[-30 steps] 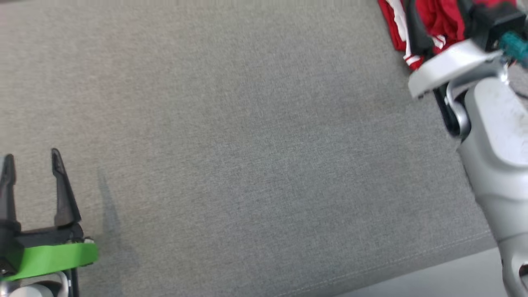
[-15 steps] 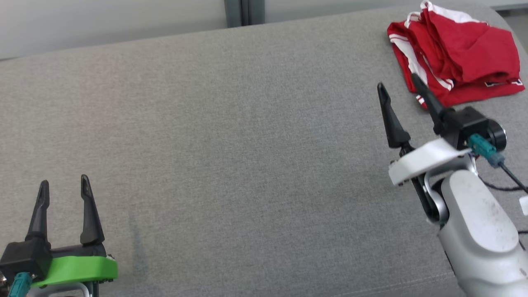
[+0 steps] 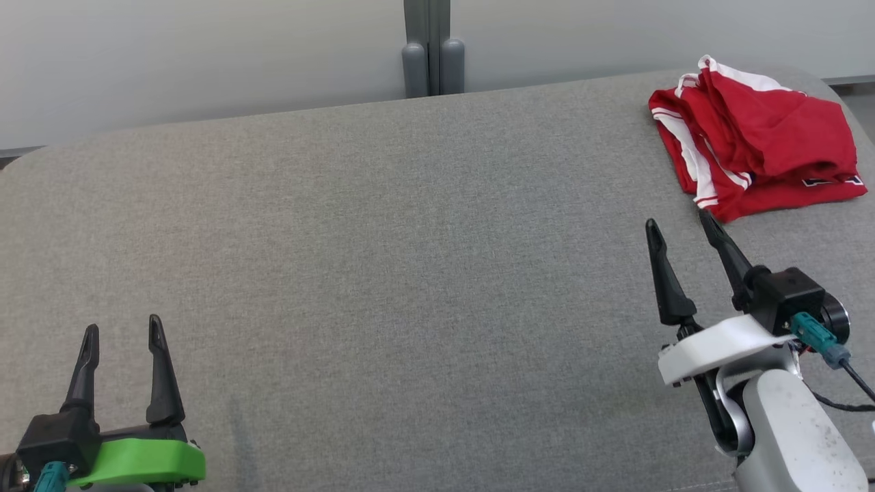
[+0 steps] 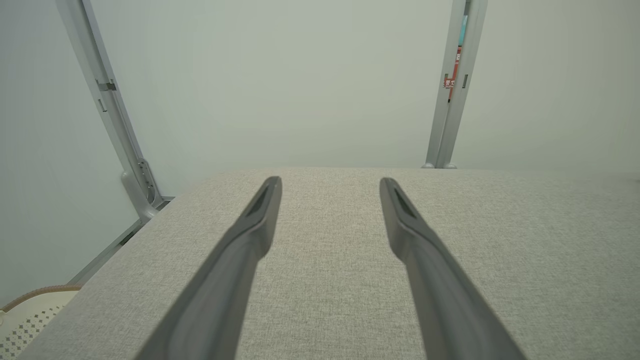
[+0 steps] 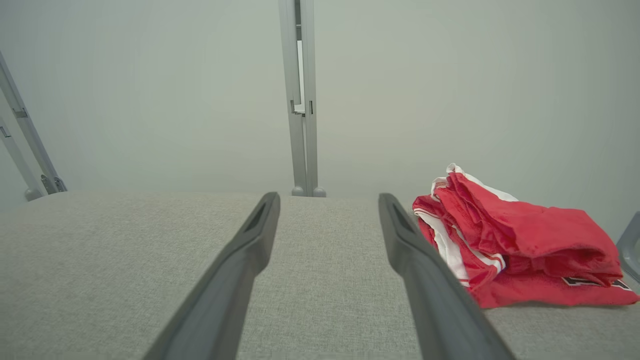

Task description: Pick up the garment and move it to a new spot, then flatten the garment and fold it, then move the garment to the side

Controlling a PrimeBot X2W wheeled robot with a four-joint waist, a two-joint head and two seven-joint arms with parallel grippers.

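The garment lies folded in a loose, layered bundle at the far right corner of the grey fabric bench. It is red cloth with white stripes along its edges and a small dark mark near one hem. It rests flat, the upper folds slightly rumpled.

Garment: near left edge hidden behind a finger of the right gripper; its dark label is too small to read. Left gripper: mount cut off by the head view's bottom edge. Perforated white basket: cropped at the corner. Red sticker on the post: illegible.
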